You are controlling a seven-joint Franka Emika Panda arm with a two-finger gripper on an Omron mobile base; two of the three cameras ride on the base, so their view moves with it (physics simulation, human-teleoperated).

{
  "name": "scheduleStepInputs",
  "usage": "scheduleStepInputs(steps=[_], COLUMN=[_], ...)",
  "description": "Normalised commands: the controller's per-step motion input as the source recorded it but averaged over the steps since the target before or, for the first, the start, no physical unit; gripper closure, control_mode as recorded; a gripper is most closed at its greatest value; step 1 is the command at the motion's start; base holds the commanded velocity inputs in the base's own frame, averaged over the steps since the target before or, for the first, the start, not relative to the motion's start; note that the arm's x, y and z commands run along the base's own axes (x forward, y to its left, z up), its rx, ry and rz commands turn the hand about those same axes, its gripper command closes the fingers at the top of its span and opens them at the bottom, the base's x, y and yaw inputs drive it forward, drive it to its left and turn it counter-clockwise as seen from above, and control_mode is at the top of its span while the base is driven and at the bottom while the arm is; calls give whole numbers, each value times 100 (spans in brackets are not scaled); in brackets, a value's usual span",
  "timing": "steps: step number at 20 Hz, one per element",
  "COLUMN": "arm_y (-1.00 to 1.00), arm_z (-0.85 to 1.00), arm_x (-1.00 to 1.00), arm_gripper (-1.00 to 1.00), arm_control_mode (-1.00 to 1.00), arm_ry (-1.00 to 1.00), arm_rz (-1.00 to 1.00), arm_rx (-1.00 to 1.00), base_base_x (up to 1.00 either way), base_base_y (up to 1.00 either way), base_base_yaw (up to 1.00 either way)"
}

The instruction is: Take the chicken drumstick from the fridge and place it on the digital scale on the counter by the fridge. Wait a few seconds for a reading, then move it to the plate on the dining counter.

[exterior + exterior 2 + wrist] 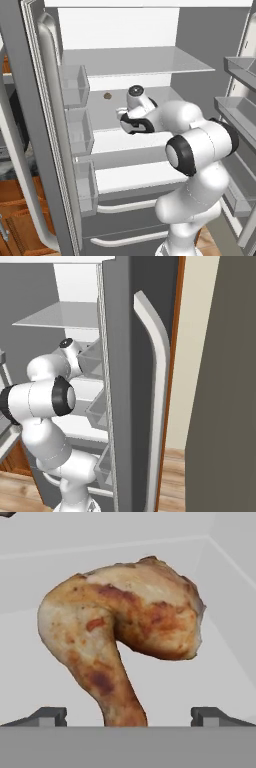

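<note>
Both fingertips [47, 716] of the jaws stand spread wide, the chicken drumstick's [125, 632] narrow end between them untouched

wood floor [175, 481], cream wall [192, 356], wood cabinet [20, 210].

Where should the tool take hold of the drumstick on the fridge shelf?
Probably the narrow bone end of the drumstick, which points toward the tool and already sits between its spread fingertips. Coming straight down onto the shelf seems best; the meaty upper part looks too wide.
</note>
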Motion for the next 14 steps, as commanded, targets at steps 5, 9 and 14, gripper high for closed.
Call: scheduleStepInputs(steps=[5,9,14], arm_y=[0,0,0], arm_z=[-10,-29,-45], arm_x=[23,3,0], arm_gripper=[-100,-100,100], arm_control_mode=[-100,-100,-100], arm_ry=[0,0,1], arm_rz=[0,0,0], arm_rx=[0,0,0], base_base_x=[0,0,0], base_base_y=[0,0,0], base_base_yaw=[0,0,0])
